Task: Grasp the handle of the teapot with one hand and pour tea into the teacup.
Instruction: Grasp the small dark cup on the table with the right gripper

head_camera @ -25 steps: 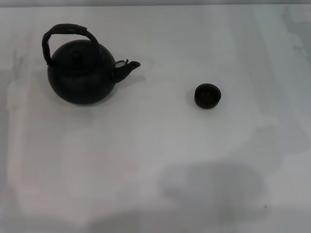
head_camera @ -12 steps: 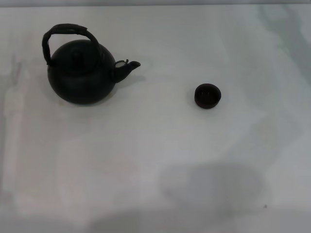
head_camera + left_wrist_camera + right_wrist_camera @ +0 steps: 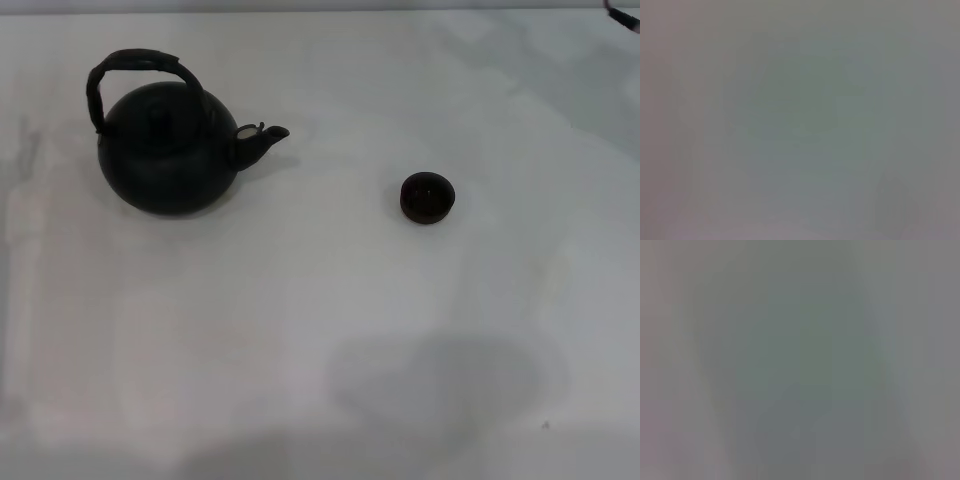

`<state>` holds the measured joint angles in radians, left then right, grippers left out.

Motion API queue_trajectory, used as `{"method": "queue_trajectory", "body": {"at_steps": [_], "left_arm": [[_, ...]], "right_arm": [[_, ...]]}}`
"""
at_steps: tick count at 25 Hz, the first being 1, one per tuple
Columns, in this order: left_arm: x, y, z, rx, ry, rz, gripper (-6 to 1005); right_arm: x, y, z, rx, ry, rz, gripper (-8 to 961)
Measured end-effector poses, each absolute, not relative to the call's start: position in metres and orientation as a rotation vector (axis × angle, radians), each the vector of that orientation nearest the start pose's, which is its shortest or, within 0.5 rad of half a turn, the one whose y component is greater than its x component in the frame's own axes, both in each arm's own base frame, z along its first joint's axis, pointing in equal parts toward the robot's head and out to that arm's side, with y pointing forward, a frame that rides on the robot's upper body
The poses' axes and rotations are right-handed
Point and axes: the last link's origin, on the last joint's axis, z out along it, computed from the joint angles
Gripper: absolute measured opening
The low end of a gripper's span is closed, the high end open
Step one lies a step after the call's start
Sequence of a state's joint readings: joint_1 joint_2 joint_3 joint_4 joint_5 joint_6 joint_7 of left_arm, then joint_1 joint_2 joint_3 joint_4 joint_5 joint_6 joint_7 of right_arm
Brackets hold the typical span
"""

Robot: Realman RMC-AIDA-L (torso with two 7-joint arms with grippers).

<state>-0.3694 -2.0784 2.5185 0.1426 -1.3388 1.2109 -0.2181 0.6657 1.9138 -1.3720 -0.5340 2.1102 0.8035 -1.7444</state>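
In the head view the black teapot (image 3: pixel 168 152) stands upright on the white table at the far left, with its short spout (image 3: pixel 262 138) pointing right. Its dark arched handle (image 3: pixel 135 66) rises over the knobbed lid. The tiny dark teacup (image 3: pixel 427 197) stands upright to the right of the teapot, well apart from the spout. Neither gripper shows in the head view. Both wrist views show only a flat grey blur with nothing to make out.
The white table (image 3: pixel 320 330) runs across the whole head view. A thin dark sliver (image 3: pixel 622 14) shows at the top right corner; I cannot tell what it is. A soft shadow (image 3: pixel 440 375) lies on the table near the front.
The teapot and teacup have not moved. A thin dark sliver has appeared at the top right corner, and the shadows on the table have shifted slightly.
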Motion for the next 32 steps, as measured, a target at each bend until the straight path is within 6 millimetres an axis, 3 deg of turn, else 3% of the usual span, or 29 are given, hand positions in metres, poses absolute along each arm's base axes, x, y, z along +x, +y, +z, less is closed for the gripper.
{"method": "queue_trajectory", "body": {"at_steps": [6, 12, 16, 25, 32], "left_arm": [[-0.37, 0.3, 0.014, -1.267, -0.735, -0.745, 877], [-0.368, 0.299, 0.016, -1.268, -0.713, -0.759, 877], [-0.37, 0.297, 0.017, -1.257, -0.716, -0.757, 877], [-0.369, 0.298, 0.018, -1.257, -0.712, -0.759, 877], [-0.37, 0.299, 0.019, -1.258, -0.711, -0.757, 877]], "right_arm": [[0.183, 0.448, 0.006, -2.478, 0.646, 0.556, 824], [0.165, 0.438, -0.024, -2.672, 0.64, 0.305, 825], [0.155, 0.43, -0.037, -2.707, 0.563, 0.083, 825], [0.146, 0.417, -0.043, -2.787, 0.549, -0.15, 823], [0.141, 0.403, -0.064, -2.831, 0.521, -0.328, 822]]}}
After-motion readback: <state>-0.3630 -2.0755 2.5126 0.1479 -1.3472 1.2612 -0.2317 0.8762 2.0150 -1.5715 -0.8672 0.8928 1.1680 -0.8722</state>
